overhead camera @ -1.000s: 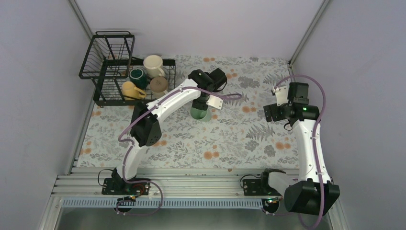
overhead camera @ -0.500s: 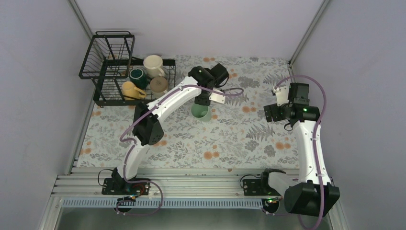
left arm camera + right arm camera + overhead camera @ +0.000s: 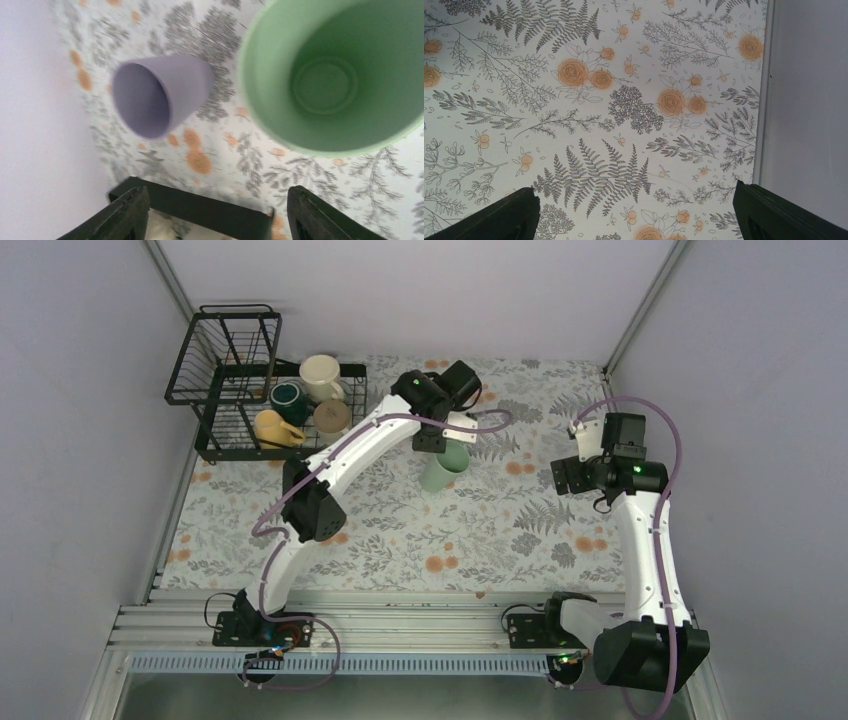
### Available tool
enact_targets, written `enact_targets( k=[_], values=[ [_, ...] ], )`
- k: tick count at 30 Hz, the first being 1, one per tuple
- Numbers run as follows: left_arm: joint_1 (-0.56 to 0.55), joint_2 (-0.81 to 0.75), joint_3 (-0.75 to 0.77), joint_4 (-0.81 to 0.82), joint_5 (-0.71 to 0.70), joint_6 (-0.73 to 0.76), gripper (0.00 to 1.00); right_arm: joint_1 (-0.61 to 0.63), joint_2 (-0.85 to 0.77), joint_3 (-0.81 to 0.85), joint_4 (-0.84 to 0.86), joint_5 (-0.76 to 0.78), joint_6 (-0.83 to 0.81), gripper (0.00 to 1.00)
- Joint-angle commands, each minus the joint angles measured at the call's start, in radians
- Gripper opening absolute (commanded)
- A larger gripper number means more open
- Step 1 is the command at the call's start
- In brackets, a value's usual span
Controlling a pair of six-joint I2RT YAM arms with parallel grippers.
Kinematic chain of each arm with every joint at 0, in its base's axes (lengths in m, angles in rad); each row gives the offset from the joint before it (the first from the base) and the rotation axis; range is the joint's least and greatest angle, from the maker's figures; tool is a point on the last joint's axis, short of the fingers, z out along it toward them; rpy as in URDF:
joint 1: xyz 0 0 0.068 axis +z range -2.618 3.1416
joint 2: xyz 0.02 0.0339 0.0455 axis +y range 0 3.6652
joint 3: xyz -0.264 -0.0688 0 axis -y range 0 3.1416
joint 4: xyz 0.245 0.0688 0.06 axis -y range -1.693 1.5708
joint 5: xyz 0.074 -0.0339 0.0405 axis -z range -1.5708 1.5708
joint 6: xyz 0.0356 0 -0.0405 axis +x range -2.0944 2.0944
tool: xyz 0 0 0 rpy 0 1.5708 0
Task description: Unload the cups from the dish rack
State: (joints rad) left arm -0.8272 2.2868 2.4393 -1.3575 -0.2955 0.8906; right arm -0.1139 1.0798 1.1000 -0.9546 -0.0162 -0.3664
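A mint-green cup leans to the right on the flowered cloth; from the left wrist it shows from above, empty. A lavender cup sits beside it, seen only in the left wrist view. My left gripper hangs just above and behind the green cup, open, with nothing between its fingers. The black wire dish rack at the far left holds a cream mug, a dark teal mug, a yellow mug and a beige mug. My right gripper is open over bare cloth.
Grey walls close in the table on the left, back and right. A metal corner rail runs close by the right gripper. The rack's raised basket tier stands at its far left end.
My left gripper opened and let go of the mint-green cup, then drew up and back from it. The cup is now tilted and slightly further right. The right arm has not moved.
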Motion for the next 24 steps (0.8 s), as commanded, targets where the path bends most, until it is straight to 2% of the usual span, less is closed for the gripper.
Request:
enact_targets(
  k=[1,4,10,15,24],
  values=[
    [0.010,-0.008,0.119,0.012,0.003,-0.039,0.71,-0.010,-0.006,0.009,0.018,-0.014,-0.003,1.00],
    [0.026,-0.049,0.087,0.066,0.000,-0.062,0.73,-0.009,-0.003,0.003,0.024,-0.018,-0.002,1.00],
    [0.053,-0.151,-0.104,0.198,0.050,-0.108,0.75,-0.010,0.010,-0.006,0.035,-0.037,-0.002,1.00],
    [0.067,-0.178,-0.172,0.311,-0.015,-0.134,0.76,-0.009,0.016,0.000,0.039,-0.046,-0.006,1.00],
    [0.206,-0.235,-0.275,0.742,-0.348,-0.319,0.82,-0.010,0.033,-0.003,0.050,-0.041,-0.017,1.00]
  ],
)
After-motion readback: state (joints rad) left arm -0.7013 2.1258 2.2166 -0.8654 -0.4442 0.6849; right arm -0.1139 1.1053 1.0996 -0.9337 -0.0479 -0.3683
